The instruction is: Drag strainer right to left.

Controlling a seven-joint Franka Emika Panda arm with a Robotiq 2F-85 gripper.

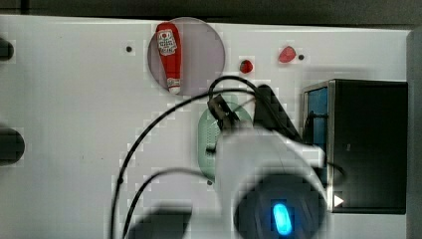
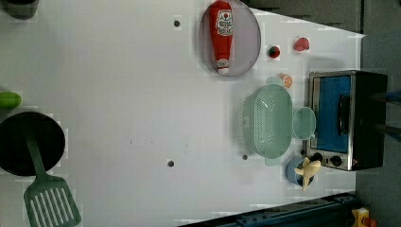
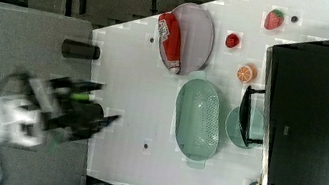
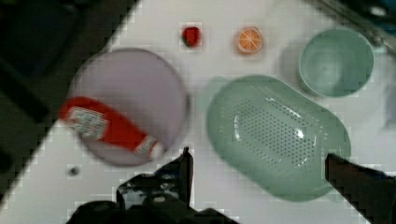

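The strainer (image 2: 267,120) is a pale mint-green oval colander dotted with small holes. It lies on the white table beside the toaster oven (image 2: 345,118). The right view shows the strainer (image 3: 197,118) whole, and in the top view my arm (image 1: 263,159) covers most of the strainer (image 1: 205,134). My gripper (image 4: 257,156) hangs above the strainer (image 4: 275,135) near one long side. It is open, with one dark finger (image 4: 186,163) over bare table and the other finger (image 4: 345,172) over the strainer's end. Nothing is held.
A ketchup bottle (image 2: 222,35) lies on a round grey plate (image 2: 248,42) close to the strainer. A small round mint bowl (image 2: 303,123) sits between strainer and oven. An orange slice (image 2: 286,81), a strawberry (image 2: 301,44) and a cup with a banana (image 2: 305,172) are nearby. A black pan (image 2: 28,144) and green spatula (image 2: 49,203) lie at the left view's left.
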